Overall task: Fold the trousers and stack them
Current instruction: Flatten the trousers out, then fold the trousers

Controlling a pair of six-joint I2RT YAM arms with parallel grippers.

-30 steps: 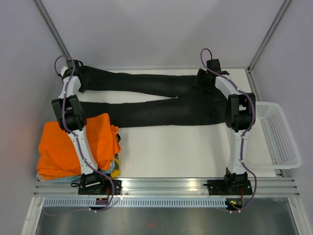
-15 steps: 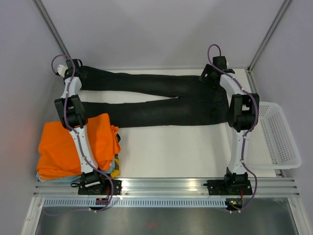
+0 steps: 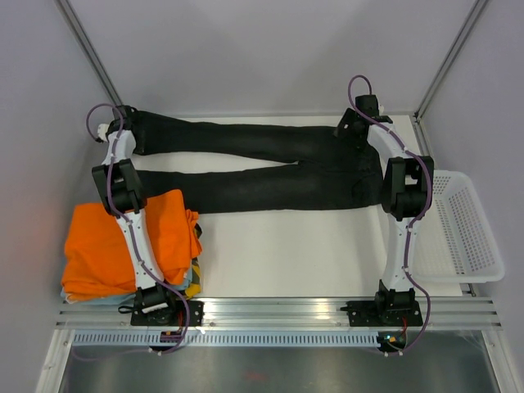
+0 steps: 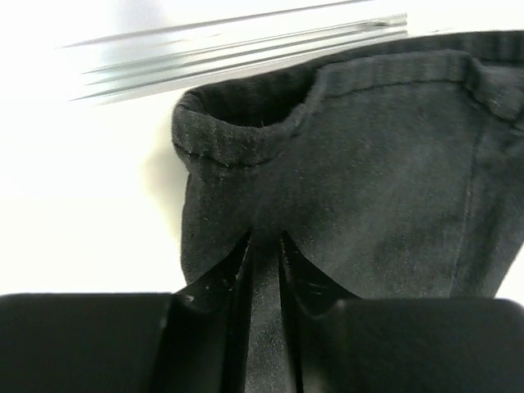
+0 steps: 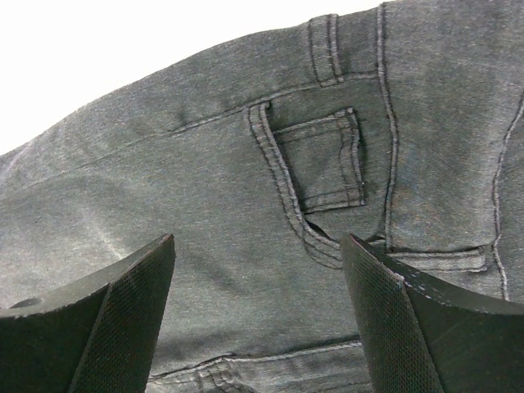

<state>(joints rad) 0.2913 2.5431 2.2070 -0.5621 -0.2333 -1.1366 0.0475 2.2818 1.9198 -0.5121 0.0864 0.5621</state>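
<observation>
FAR-EDGE LAYOUT: A pair of black long-legged fabric trousers lies flat across the far part of the white table. Its long axis runs side to side, with the waist to the right, both hems to the left and the legs parted in a narrow V. The left gripper is pinched closed on the hem of the far leg at the table's far-left corner, with the cloth lying beneath its fingers. The right gripper hangs with its jaws spread wide above the far hip, just over a small stitched coin pocket, and grips nothing. The fabric looks soft, limp and light, a denim-like weave with some grip, so it will probably sag and drag rather than keep its shape. The doubled seams at the hem and waistband look like the soundest places to take hold, one at each end so the length lifts evenly. A folded bright orange garment sits at the near left, and a white plastic basket stands off the right edge.
</observation>
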